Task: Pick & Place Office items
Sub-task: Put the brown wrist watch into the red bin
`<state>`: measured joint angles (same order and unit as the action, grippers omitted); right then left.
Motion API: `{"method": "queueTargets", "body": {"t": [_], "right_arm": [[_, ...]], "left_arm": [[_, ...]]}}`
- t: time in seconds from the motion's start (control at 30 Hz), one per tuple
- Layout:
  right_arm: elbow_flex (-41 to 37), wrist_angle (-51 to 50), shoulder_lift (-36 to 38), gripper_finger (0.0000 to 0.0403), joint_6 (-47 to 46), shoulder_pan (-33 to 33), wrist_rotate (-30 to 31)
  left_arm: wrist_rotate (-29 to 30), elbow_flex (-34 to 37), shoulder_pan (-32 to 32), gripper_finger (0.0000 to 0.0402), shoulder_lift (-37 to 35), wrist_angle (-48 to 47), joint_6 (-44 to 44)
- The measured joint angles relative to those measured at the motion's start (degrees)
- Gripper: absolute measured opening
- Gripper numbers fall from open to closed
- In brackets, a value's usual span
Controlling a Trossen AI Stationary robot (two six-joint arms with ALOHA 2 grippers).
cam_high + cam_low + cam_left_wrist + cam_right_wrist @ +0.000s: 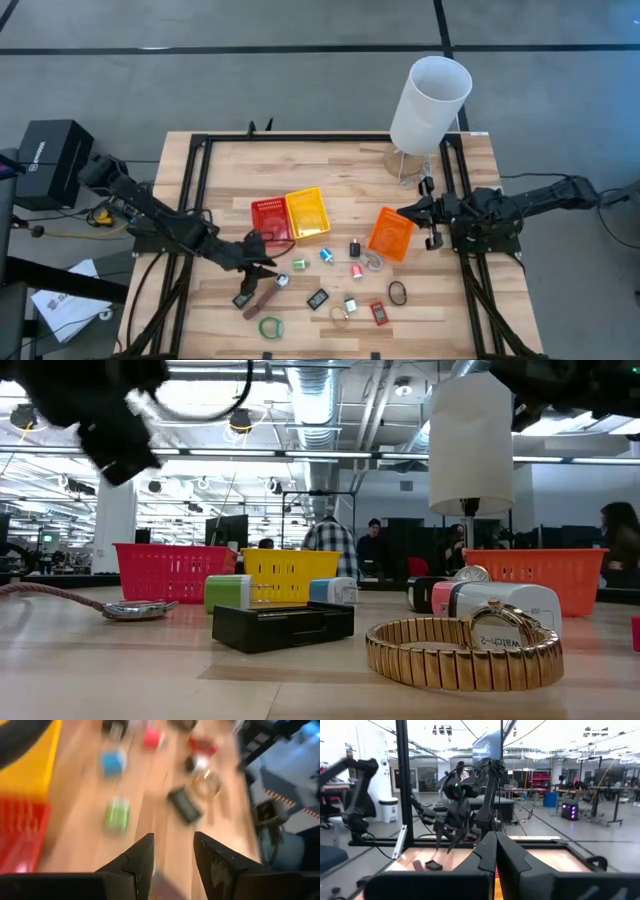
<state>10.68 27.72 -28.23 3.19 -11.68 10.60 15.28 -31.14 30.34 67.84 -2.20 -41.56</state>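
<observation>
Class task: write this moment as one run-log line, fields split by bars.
left gripper: jaws open, above table near red tray | right gripper: jaws shut, by orange tray | office items: scattered on table

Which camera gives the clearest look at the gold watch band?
The low view: the gold watch band lies close to the lens, its links plain. The high view shows only a small pale ring; the left wrist view a blur; the right wrist view does not show it.

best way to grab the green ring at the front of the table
The green ring lies flat with an open centre, so come straight down from above and pinch one side of the band, one finger inside the hole and one outside. The left gripper, open, is the nearer one.
</observation>
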Motion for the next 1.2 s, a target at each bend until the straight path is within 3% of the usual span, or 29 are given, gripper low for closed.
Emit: {"method": "queueTargets", "body": {"t": [0.13,0.43,0.83,1.2], "right_arm": [[3.13,0.99,-8.03,0.0001,0.0,0.67,0.06],[10.53,1.65,-22.06,0.0001,0.43,2.39,0.13],[18.55,0.33,-35.0,0.0001,0.43,6.52,-0.01],[22.59,-0.91,-39.68,0.0001,0.35,8.98,-0.01]], "left_arm": [[-3.54,0.01,1.03,0.0133,2.01,-5.34,-9.67],[-8.3,0.0,4.03,0.0142,8.0,-5.1,-23.77],[-8.63,0.0,5.01,0.0201,13.68,0.12,-26.08],[-8.36,0.01,5.34,0.0202,18.55,4.59,-26.47]]}}
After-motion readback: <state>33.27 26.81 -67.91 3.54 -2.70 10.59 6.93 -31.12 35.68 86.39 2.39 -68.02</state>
